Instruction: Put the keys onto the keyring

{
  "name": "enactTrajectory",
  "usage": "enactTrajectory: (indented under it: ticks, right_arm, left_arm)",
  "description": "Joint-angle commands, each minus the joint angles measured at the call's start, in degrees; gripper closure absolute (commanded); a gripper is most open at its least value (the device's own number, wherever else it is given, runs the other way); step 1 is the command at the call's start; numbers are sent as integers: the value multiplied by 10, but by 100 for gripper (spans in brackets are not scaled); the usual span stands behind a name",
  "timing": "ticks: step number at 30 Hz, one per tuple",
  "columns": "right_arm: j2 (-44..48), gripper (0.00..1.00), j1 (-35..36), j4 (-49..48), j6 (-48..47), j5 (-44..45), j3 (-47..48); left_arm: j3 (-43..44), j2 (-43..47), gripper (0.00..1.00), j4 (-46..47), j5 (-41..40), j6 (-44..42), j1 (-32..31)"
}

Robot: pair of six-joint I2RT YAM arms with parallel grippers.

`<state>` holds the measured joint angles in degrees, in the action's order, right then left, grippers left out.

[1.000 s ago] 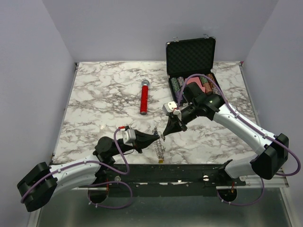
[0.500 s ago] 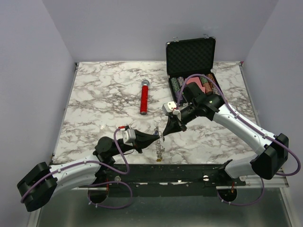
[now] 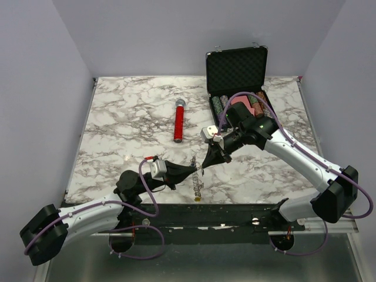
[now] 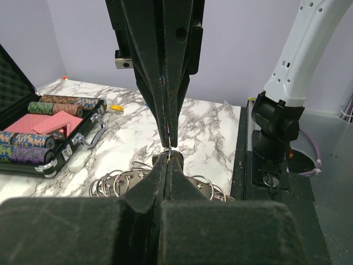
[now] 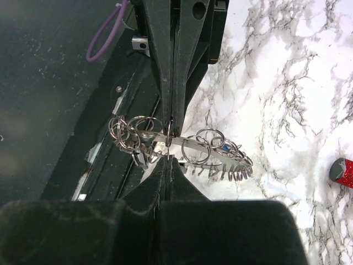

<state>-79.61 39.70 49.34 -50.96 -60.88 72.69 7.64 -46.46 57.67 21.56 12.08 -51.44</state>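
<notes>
The left tool (image 3: pixel 198 171) and the right tool (image 3: pixel 205 165) meet tip to tip above the near edge of the worktop (image 3: pixel 129 123); both have their jaws pressed together, clamped on the keyring (image 5: pixel 190 144), which hangs between them, its bunched loops trailing down; a blue speck (image 5: pixel 227 148) sits among the loops; the red microphone (image 3: pixel 178 121) lies well apart; an open case (image 3: pixel 237 70) stands at the back.

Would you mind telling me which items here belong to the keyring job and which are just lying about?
Job: keyring, blue-headed key, left fingers and right fingers, both shut on the keyring.
Lying about: red microphone, poker chip case, playing cards.
</notes>
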Motion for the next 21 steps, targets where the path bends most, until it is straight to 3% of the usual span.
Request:
enactTrajectory:
  ticks: [1, 21]
  right_arm:
    - [2, 100, 5, -6, 8, 6, 3]
    - [-5, 100, 5, -14, 12, -15, -6]
  left_arm:
    - [4, 12, 100, 16, -13, -1, 2]
    - [5, 4, 100, 27, -13, 4, 2]
